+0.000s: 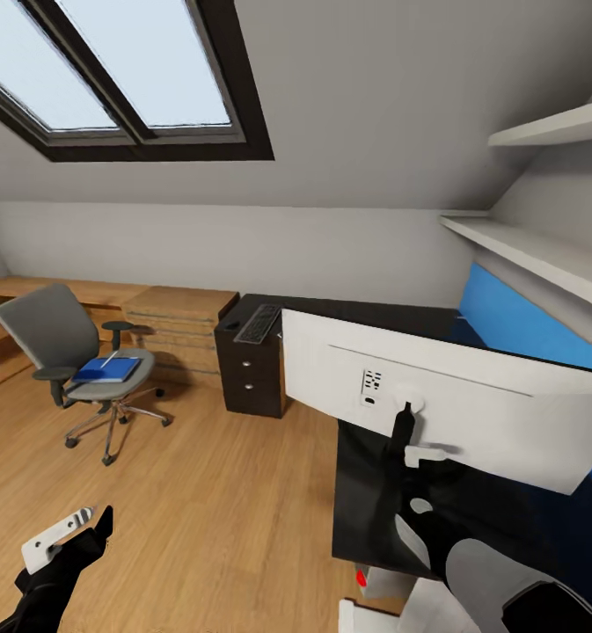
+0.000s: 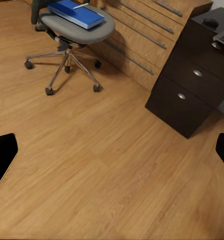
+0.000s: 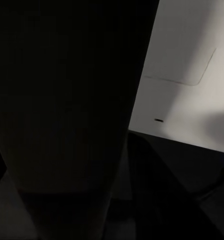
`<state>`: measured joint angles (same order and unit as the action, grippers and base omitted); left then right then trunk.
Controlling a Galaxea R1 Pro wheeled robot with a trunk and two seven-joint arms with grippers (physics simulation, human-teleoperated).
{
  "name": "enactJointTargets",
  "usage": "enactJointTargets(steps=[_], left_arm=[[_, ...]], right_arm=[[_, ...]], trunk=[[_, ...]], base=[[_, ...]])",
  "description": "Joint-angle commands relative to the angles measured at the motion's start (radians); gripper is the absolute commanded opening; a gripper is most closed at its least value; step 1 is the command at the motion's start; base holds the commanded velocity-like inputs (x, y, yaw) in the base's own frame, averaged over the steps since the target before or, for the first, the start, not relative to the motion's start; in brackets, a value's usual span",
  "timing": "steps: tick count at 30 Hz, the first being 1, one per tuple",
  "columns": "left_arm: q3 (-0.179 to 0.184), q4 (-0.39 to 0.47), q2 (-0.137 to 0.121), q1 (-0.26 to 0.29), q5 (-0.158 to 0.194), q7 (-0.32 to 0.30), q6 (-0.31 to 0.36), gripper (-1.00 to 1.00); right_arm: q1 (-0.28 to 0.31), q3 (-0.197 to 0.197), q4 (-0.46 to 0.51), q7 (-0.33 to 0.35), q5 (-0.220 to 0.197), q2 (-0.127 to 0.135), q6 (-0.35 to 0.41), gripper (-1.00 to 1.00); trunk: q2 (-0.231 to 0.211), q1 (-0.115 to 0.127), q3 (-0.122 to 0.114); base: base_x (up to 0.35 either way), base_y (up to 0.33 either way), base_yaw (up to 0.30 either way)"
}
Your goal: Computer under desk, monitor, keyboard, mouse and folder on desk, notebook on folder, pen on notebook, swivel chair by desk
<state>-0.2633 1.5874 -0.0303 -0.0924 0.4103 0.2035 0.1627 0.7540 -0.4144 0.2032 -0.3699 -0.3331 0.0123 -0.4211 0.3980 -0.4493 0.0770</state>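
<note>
Currently the monitor (image 1: 471,413) stands on the desk (image 1: 366,492), just beyond the right claw (image 1: 423,457) — grip unreadable; left claw (image 1: 67,536) spread apart.

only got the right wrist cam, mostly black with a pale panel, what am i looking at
observer: That panel is the back of the monitor, which stands on the desk.
operator: where's the folder
observer: The blue folder lies on the seat of the swivel chair, away from the desk.
operator: left gripper holding anything
observer: No, the left gripper is open and empty above the wooden floor.
</note>
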Motion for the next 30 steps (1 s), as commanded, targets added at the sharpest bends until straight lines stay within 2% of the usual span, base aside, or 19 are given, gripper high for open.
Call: enactJointTargets(steps=[1,7,13,17,22,30], left_arm=[[0.001,0.001,0.000,0.000,0.008,0.005,0.004,1.00],[0.002,0.000,0.000,0.000,0.008,0.007,0.004,1.00],[0.003,0.000,0.000,0.000,0.008,0.006,0.005,1.00],[0.003,0.000,0.000,0.000,0.008,0.005,0.005,1.00],[0.004,0.000,0.000,0.000,0.008,0.005,0.006,1.00],[0.009,0.000,0.000,0.000,0.008,0.004,0.006,1.00]], right_arm=[[0.001,-0.009,0.002,-0.003,0.002,0.000,0.001,-1.00],[0.000,-0.009,0.002,-0.003,0.002,0.000,0.000,-1.00],[0.001,-0.010,0.002,0.000,0.003,0.002,0.002,-1.00],[0.000,-0.011,0.001,0.016,0.002,0.015,0.001,-1.00],[0.000,-0.011,0.001,0.037,0.000,0.017,0.001,-1.00],[0.000,-0.011,0.001,0.039,0.000,0.017,0.001,-1.00]], trunk=[[0.002,-0.001,0.002],[0.002,-0.001,0.002],[0.002,-0.001,0.002],[0.002,-0.001,0.002],[0.002,-0.001,0.002],[0.002,-0.001,0.002]], base=[[0.000,0.000,0.277],[0.000,-0.079,0.170],[0.000,-0.241,0.006],[0.000,-0.078,0.000],[-0.013,-0.053,0.000],[-0.115,-0.241,0.000]])
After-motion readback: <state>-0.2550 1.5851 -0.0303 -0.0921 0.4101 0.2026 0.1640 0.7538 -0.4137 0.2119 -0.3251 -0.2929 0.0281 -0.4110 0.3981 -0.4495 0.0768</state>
